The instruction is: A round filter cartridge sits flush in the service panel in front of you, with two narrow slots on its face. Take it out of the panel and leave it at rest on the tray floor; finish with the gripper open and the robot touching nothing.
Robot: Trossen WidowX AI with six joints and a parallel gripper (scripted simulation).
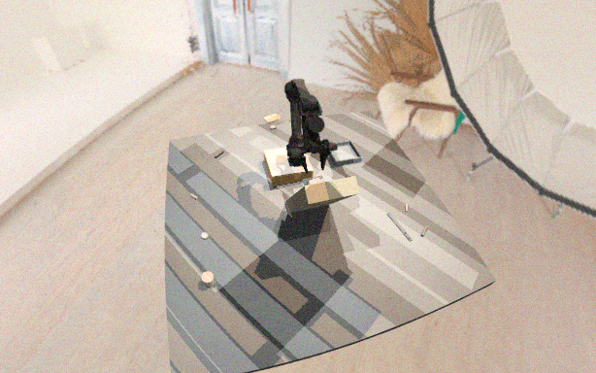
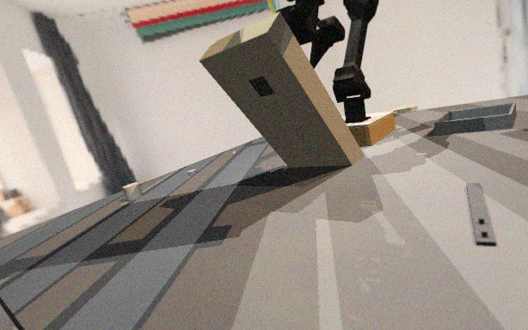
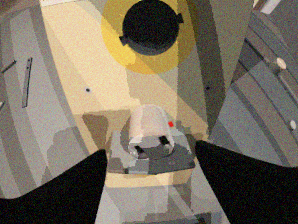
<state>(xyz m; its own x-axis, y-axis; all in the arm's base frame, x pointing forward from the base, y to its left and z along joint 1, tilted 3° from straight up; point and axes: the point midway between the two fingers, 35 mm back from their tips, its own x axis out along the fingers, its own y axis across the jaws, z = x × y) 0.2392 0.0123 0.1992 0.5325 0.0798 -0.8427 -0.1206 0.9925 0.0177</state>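
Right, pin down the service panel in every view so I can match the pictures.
Top: the service panel leans at table centre, just below the arm in the picture.
Exterior: tall slanted block, upper centre.
Wrist: cream face with a yellow ring, upper half.
Shared landmark: the striped table under it.

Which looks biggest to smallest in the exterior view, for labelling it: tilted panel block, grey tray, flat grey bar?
1. Tilted panel block, clearly largest.
2. Grey tray.
3. Flat grey bar, but it lies nearer the camera, so ranks 2 and 3 are unsure.
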